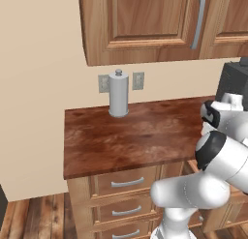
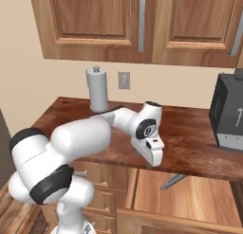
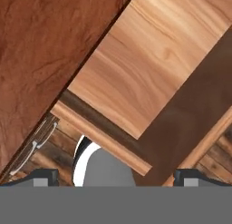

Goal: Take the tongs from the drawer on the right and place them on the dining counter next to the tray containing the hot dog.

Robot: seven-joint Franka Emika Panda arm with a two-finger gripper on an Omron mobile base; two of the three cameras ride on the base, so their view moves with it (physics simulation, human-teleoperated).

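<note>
The drawer [image 2: 190, 195] stands pulled out below the front edge of the reddish-brown table [image 2: 190, 133] of the drawer cabinet; its light wood floor is exposed. Slim grey tongs [image 2: 173, 182] lie inside the drawer near its back, under the table's edge, one end pointing toward the front left.

The white arm reaches across the table, and its end effector [image 2: 151, 158] hangs just over the table's front edge, above the open drawer and to the left of the tongs, apart from them. In the hand view the two dark fingertips [image 3: 43, 177] sit at opposite sides of the lower edge, so the jaws are spread wide with nothing between them; beyond lies the drawer's pale floor [image 3: 149, 64].

On the table, a grey paper towel holder [image 1: 118, 94] stands upright by the wall, in front of two wall outlets [image 1: 138, 81]. A black appliance [image 2: 229, 113] occupies the table's right end. Upper cabinets [image 2: 142, 24] with silver bar handles hang above. Narrower drawer fronts with curved silver handles [image 1: 127, 183] sit to the left of the open drawer.
</note>
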